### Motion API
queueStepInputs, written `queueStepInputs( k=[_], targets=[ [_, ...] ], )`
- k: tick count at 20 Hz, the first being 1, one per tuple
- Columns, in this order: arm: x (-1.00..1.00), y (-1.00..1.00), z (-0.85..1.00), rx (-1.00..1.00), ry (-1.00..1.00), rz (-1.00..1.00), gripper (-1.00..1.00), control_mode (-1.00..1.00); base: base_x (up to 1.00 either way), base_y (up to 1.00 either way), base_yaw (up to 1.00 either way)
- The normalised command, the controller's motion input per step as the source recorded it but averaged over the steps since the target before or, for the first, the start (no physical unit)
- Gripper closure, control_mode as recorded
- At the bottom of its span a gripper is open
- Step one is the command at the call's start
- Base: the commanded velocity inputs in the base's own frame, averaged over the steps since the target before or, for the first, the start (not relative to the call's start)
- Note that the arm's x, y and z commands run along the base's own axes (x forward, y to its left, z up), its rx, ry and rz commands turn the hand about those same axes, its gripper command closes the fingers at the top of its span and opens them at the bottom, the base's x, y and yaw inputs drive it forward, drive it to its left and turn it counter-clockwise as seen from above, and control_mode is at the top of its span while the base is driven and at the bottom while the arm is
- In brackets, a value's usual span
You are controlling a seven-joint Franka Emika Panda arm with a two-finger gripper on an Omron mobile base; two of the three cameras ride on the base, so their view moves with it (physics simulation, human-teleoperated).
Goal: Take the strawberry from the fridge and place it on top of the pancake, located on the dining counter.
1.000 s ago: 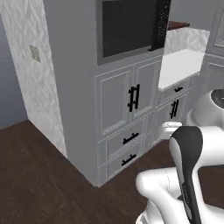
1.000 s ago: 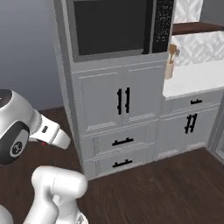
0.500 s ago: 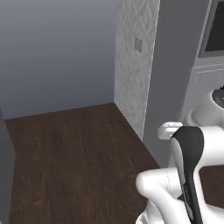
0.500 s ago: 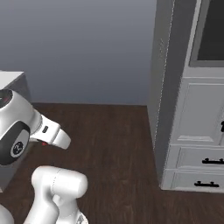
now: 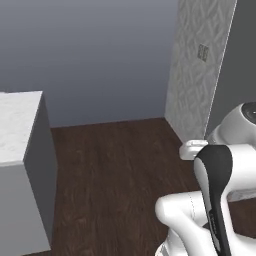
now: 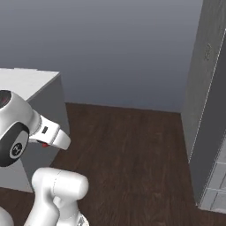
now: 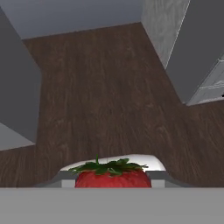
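the counter (image 5: 20,125) stands at the left in both base views, its side dropping to the floor (image 5: 115,170). the back wall (image 5: 100,55) runs behind it. a side wall (image 5: 192,75) rises at the right, carrying a switch plate (image 5: 202,52), with the floor lying between counter and wall. in the hand view the strawberry (image 7: 113,177) sits at the bottom, above the floor, with a cabinet (image 7: 214,81) at the right.

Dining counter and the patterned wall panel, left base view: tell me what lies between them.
Between the dining counter and the patterned wall panel, the left base view shows bare dark wood floor.
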Motion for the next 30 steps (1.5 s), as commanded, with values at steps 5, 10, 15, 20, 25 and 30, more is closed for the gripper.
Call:
queueStepInputs(
  k=[5,10,15,20,25,30],
  targets=[
    [0.00,0.00,0.00,0.00,0.00,0.00,1.00,1.00,0.89,0.17,0.00],
    [0.00,0.00,0.00,0.00,0.00,0.00,1.00,1.00,1.00,0.23,0.02],
    [0.00,0.00,0.00,0.00,0.00,0.00,1.00,1.00,1.00,0.28,0.22],
    [0.00,0.00,0.00,0.00,0.00,0.00,1.00,1.00,1.00,0.24,0.33],
    [0.00,0.00,0.00,0.00,0.00,0.00,1.00,1.00,1.00,0.11,0.20],
    [0.00,0.00,0.00,0.00,0.00,0.00,1.00,1.00,1.00,0.03,0.05]
  ],
)
